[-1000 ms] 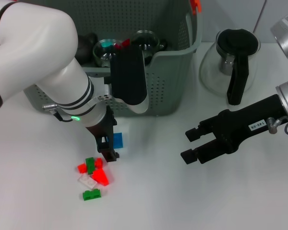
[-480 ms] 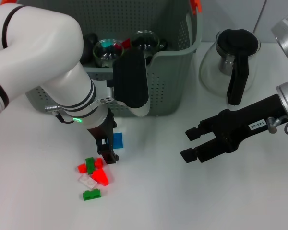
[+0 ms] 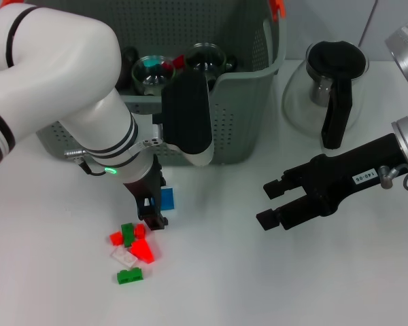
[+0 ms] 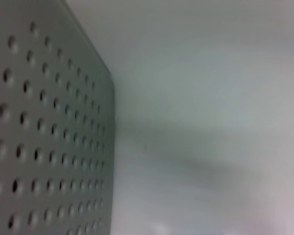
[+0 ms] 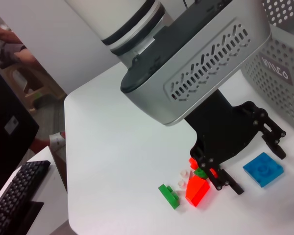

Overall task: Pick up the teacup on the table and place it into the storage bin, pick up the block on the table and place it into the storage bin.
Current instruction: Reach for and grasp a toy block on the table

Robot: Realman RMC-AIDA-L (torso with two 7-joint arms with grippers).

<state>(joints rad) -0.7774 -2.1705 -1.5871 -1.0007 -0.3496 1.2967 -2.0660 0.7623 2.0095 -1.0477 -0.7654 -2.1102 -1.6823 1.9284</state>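
Observation:
A blue block [image 3: 167,198] lies flat on the white table just in front of the grey-green perforated storage bin [image 3: 238,115]. My left gripper [image 3: 159,202] is down at the table, open, with one finger on each side of the blue block; the right wrist view shows the gripper [image 5: 258,171] and the block [image 5: 263,169] with gaps between them. Two glass teacups [image 3: 153,71] [image 3: 204,58] stand inside the bin. My right gripper [image 3: 262,205] is open and empty above the table at the right. The left wrist view shows only the bin wall [image 4: 39,147] and a plain white surface.
A small pile of red, green and clear blocks [image 3: 130,248] lies just left of and nearer than the left gripper. A glass jug with a black handle [image 3: 330,88] stands to the right of the bin. A dark round object [image 3: 126,61] sits in the bin.
My left arm has shifted slightly to the right; its gripper stays around the blue block. The right arm and the blocks have not moved.

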